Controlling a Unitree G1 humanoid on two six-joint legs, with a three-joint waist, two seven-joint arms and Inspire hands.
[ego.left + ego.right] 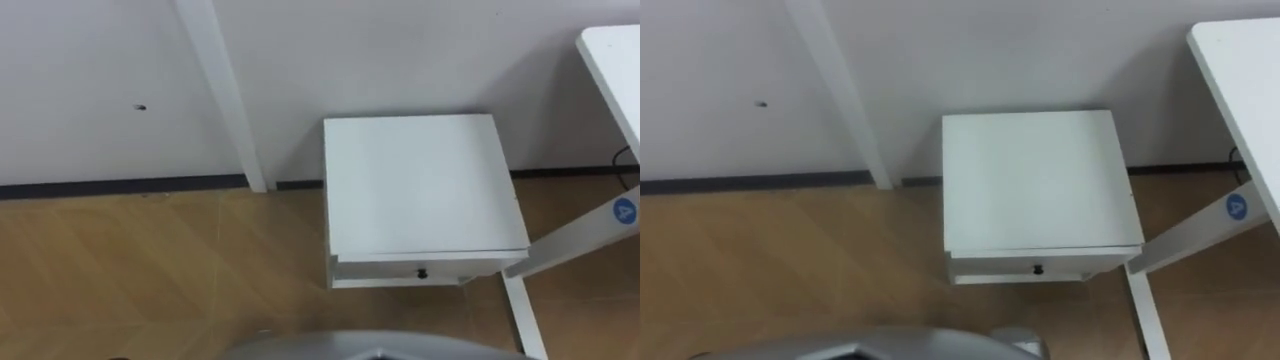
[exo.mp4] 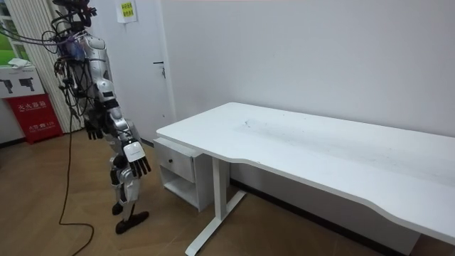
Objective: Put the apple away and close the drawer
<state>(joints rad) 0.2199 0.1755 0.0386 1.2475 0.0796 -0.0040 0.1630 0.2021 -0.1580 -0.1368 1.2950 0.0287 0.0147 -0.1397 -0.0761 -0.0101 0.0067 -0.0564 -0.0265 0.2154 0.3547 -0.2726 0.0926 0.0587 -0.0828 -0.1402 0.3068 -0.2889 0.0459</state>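
Plainly, left hand (image 2: 94, 131) and right hand (image 2: 137, 163) hang loose-fingered; the blue sticker (image 1: 624, 211) reads illegibly.

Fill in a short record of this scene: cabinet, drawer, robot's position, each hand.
cabinet: small, white, against the wall, beside the desk
drawer: dark knob faces the robot; cannot tell if fully shut
robot: stands before the cabinet
left hand: open, hanging, empty
right hand: open, hanging, empty
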